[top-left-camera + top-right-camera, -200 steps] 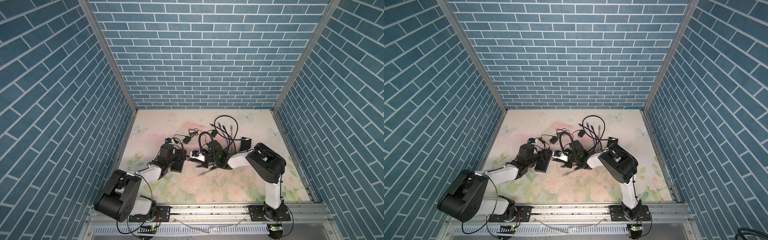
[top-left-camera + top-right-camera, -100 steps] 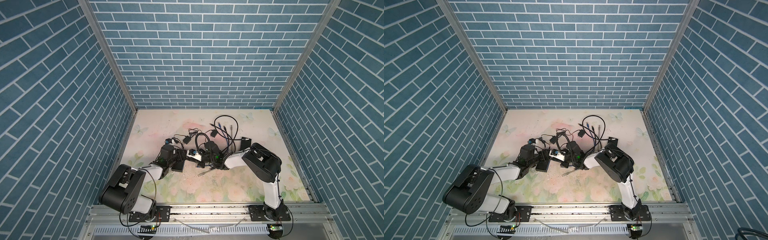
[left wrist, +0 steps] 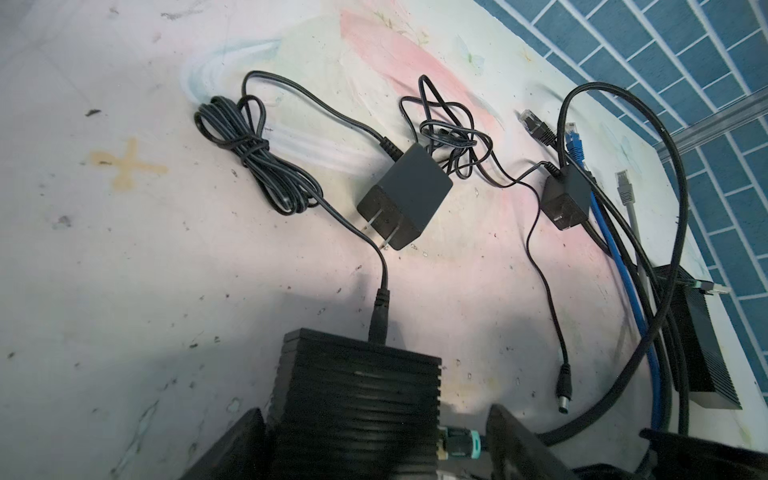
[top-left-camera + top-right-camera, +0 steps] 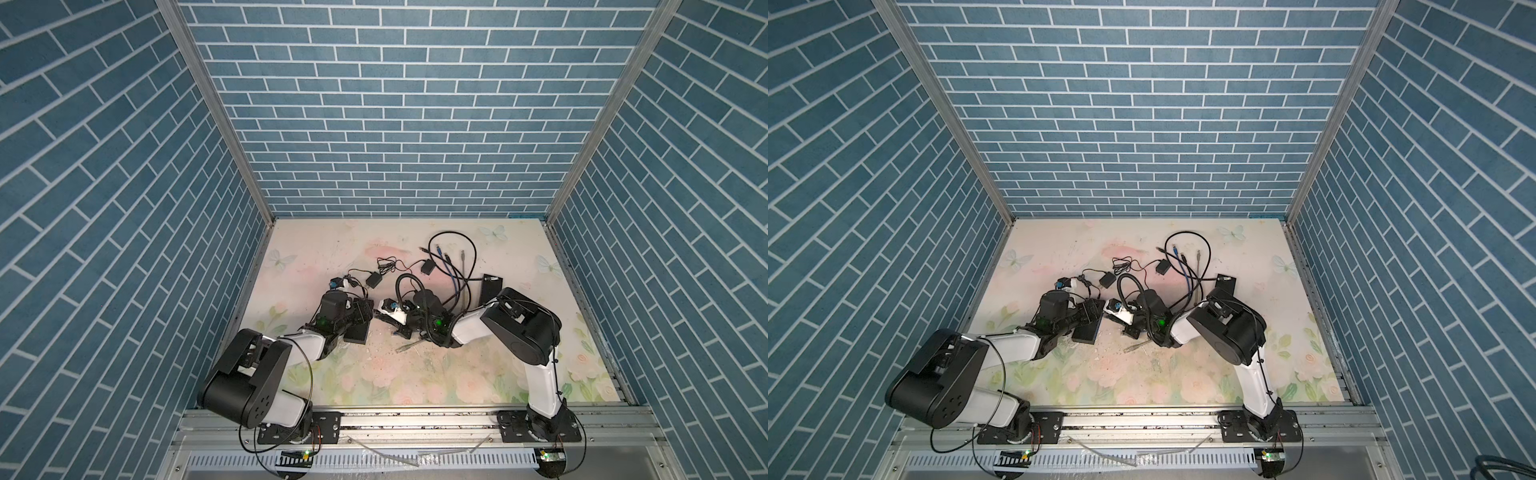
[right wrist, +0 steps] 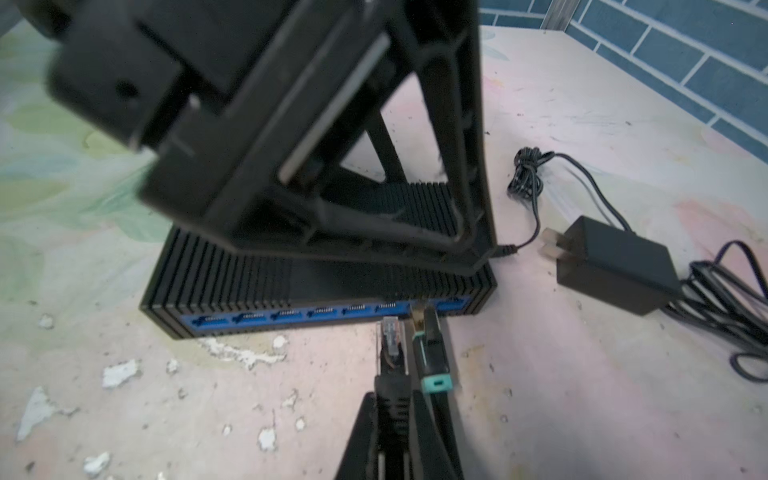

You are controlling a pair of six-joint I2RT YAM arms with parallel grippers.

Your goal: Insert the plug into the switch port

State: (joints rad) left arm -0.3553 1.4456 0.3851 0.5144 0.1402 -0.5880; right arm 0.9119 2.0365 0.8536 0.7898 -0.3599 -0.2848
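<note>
Clenching the plug [image 5: 390, 345], the right tool [image 5: 392, 399] aims its long axis at the switch [image 5: 232, 282] ports, tip just outside; a teal-banded connector [image 5: 432, 353] fills the adjacent port; the left tool [image 3: 372, 415], released, straddles the switch.

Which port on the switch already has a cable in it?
The port holding the teal-banded plug, second from the end of the switch where the power cord enters; the other blue ports are empty. The black-booted plug in the right fingers sits outside.
</note>
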